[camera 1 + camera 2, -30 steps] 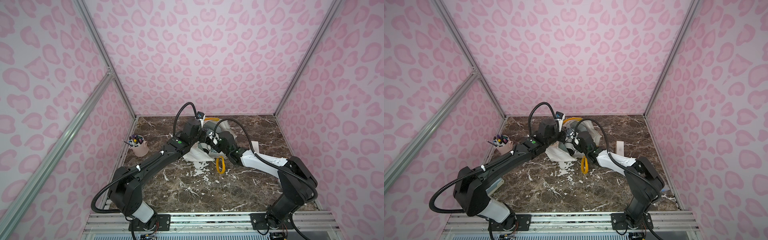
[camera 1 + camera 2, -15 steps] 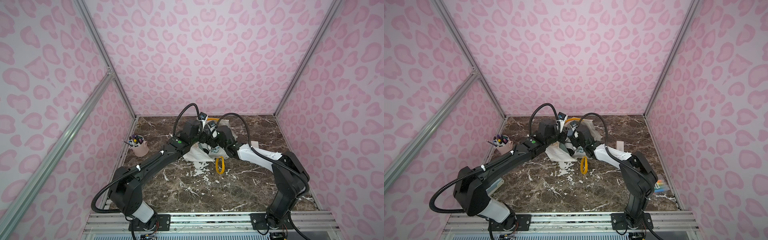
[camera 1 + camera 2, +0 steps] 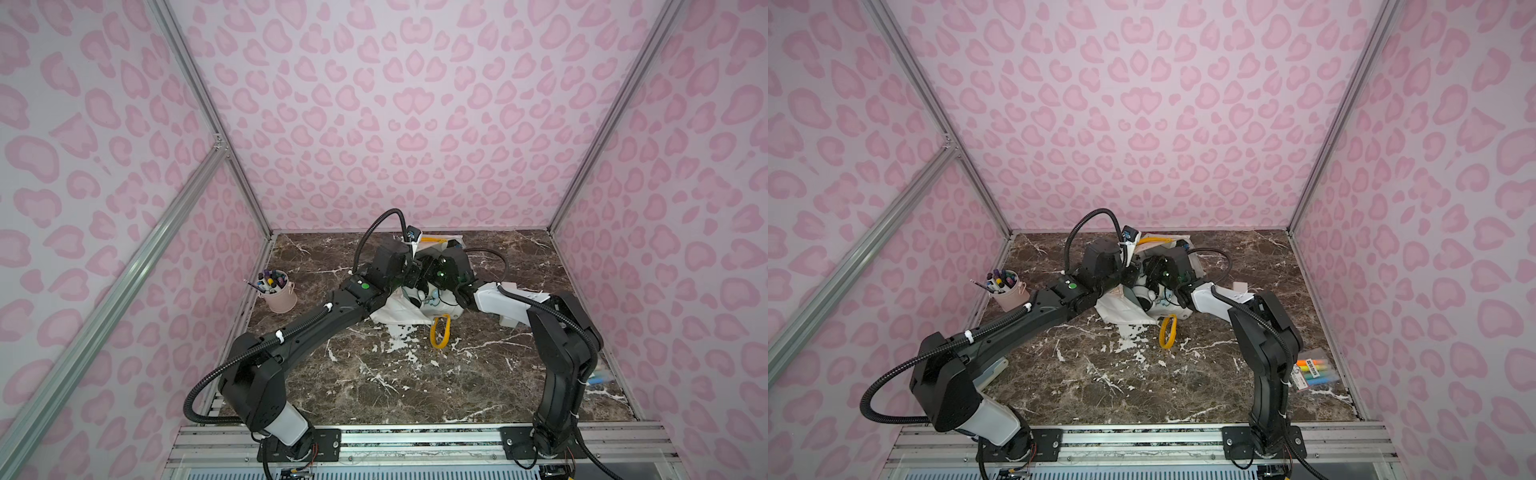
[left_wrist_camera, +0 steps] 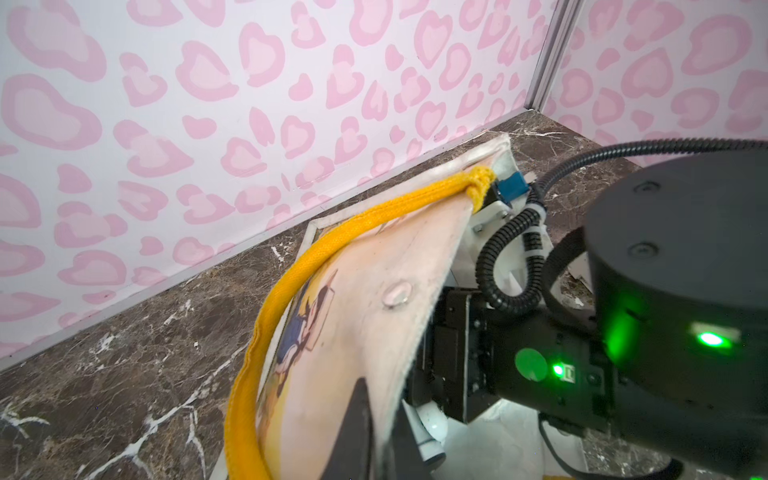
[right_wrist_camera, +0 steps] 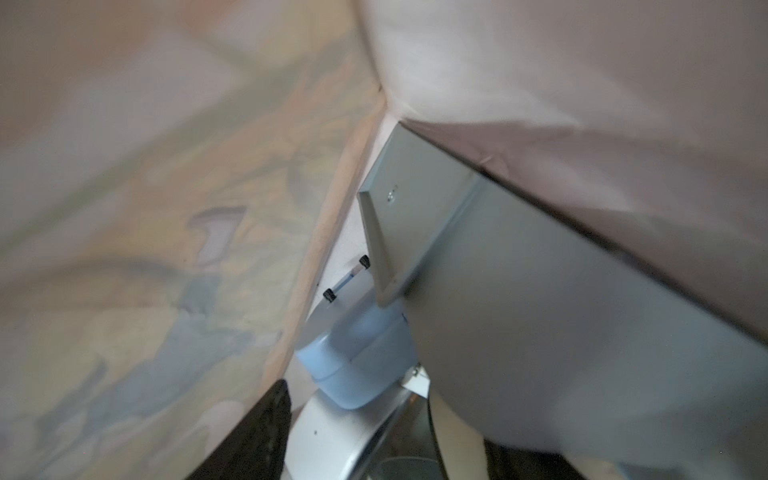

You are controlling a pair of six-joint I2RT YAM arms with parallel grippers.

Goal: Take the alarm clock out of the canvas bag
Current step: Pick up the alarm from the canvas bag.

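Matt woven cloth canvas bag (image 4: 365, 270) — glossy veined marble tabletop (image 3: 374, 386)

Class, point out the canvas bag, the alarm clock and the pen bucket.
canvas bag (image 4: 365, 324): left wrist view, cloth side.
alarm clock (image 5: 353, 365): right wrist view, blue body.
pen bucket (image 3: 280, 300): a top view, pink wall.

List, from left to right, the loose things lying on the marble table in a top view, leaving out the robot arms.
pink pen bucket → canvas bag → small pale object behind the right arm, too hidden to name → pack of highlighters
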